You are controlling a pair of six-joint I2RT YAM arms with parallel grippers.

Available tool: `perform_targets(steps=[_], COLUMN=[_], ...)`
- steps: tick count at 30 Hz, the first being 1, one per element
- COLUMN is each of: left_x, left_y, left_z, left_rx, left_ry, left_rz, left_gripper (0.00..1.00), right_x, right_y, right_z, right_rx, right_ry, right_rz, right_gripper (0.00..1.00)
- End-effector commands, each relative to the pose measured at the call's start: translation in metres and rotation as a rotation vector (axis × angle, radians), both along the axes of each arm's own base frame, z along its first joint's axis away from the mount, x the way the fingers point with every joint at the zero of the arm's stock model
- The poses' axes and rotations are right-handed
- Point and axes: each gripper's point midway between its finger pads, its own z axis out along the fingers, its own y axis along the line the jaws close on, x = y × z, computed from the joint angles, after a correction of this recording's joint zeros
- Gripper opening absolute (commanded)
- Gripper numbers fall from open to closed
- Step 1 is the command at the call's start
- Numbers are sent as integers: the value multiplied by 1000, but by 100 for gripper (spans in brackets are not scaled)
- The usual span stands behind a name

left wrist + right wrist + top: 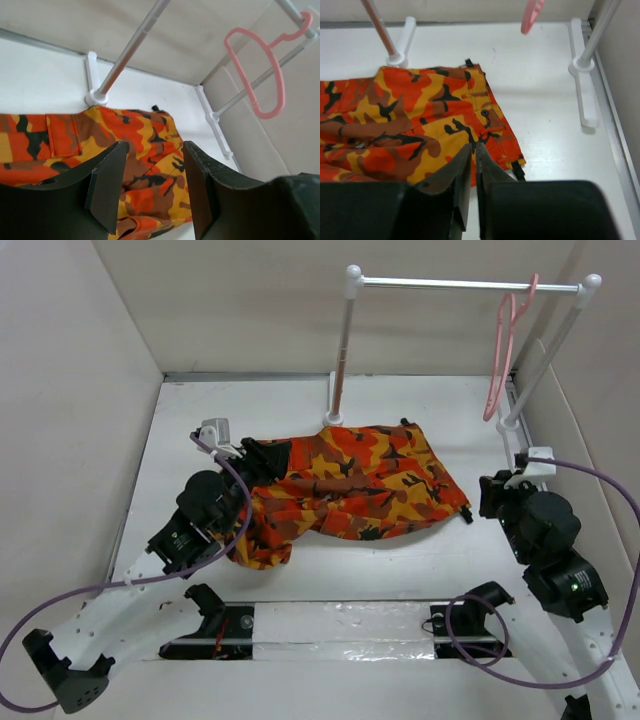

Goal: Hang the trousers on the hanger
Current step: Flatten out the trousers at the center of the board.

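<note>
The trousers (350, 485) lie crumpled and spread flat at the centre of the counter (330, 575), waistband and black drawstrings toward 3 o'clock, bunched legs trailing to 8 o'clock. At their 9 o'clock end sits the left pincer (156, 150), its jaws wide apart with camouflage cloth showing in the gap below them and nothing gripped. Over at 3 o'clock, the right pincer (474, 147) is just beside the waistband edge, fingers pressed together with only a sliver between them and no cloth seen in their grip. Up at 1 o'clock the pink hanger (269, 115) dangles by its hook from the silver bar of the rail stand (460, 283), well apart from the trousers.
</note>
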Motion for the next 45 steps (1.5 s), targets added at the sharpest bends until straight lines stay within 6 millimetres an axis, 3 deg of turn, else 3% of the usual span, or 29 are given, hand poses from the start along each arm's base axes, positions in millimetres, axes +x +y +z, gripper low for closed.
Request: perform_targets(steps=[1,7,11,12,13,15,21,26,34,37,41,43,45], left_x=[-4,-2,-5,-6,-9,-13,-38,-46,-46,-45,-42,-42,-42], left_y=[8,24,32,34,36,39,50,60,51,49,49,47,44], left_z=[-14,-34,-56,-63,-61,-61,-59,-59,-68,-67,-71,-72,-70], left_rx=[13,9,16,16,1,-12,-64,-139,-143,-142,-133,-133,-137], left_ry=[41,106,159,170,165,167,155,136,136,134,140,141,130], left_rz=[23,108,144,148,148,142,125,151,116,112,123,119,105], left_gripper=[47,47,47,47,46,46,45,41,40,39,39,38,37], right_x=[4,26,43,51,55,61,77,87,110,111,111,110,111], right_y=[-10,0,-14,-22,-26,-34,-80,-70,-51,-46,-44,-51,-62], right_z=[-25,-44,-65,-73,-79,-98,-164,-211,-241,-255,-260,-258,-240], right_rx=[-31,-1,-11,3,5,29,145,267,389,429,463,445,431], right_ry=[85,143,209,234,251,297,431,544,561,578,573,567,502], right_rz=[-70,-80,-147,-171,-178,-186,-292,-247,-170,-164,-175,-218,-279], right_gripper=[0,0,52,73,78,83,84,79,70,63,35,16,0])
